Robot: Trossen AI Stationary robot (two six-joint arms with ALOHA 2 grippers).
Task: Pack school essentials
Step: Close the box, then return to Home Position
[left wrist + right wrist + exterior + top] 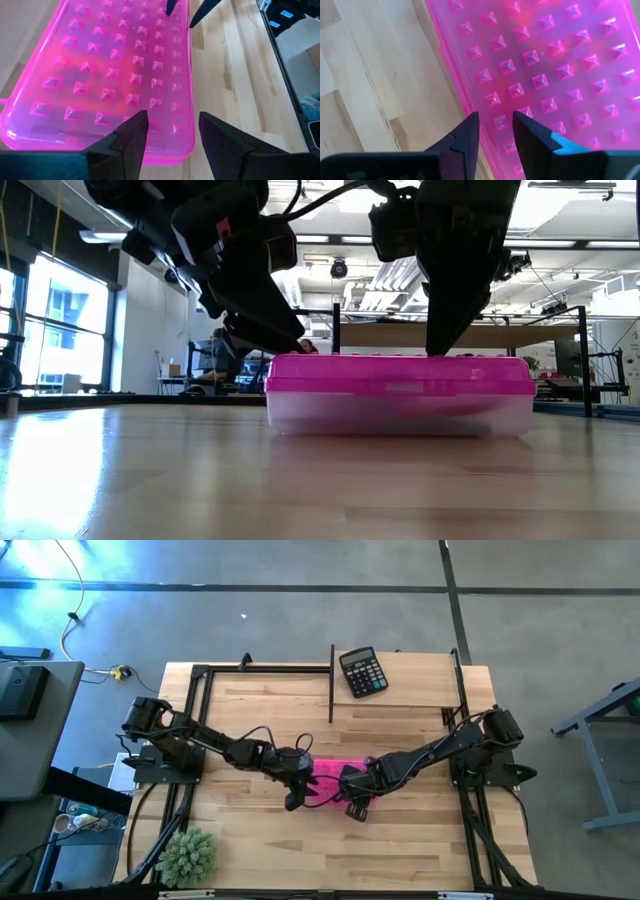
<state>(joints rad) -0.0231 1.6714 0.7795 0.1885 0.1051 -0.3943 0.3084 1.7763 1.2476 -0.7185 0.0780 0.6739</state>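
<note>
Pale wooden table (400, 840) over a grey floor, seen from above, framed by a black metal rig. Black calculator (362, 672) near the top centre of the overhead frame, well apart from both arms. Fuzzy green plant ball (188, 855) down in the lower left corner of that frame.

In the middle of the overhead frame, a pink plastic case (333, 772) with its lid closed, lying flat on the wood. From table height, pink lid over a clear, frosted base (400, 412), sitting right of centre (contents blurred behind the plastic, not identifiable). Lid covered in rows of small raised pyramid studs, plain in both wrist views.

Left gripper (297, 790) reaching in from the left of the overhead frame, down at the case's left end. Fingers (131, 136) spread apart, straddling the lid's long edge (189, 100) at a corner, one tip over the studs, the other over bare wood; nothing pinched between them.

Right gripper (357, 802) coming in from the right, at the case's other end. Fingers (532, 132) apart with a narrow gap, tips at the lid's edge (457, 85) (touching or just above, cannot tell). Dark tips of the other arm visible at the top of the left wrist frame, at the far end of the lid.

Bright office space with ceiling lights and windows behind the table in the level view.
</note>
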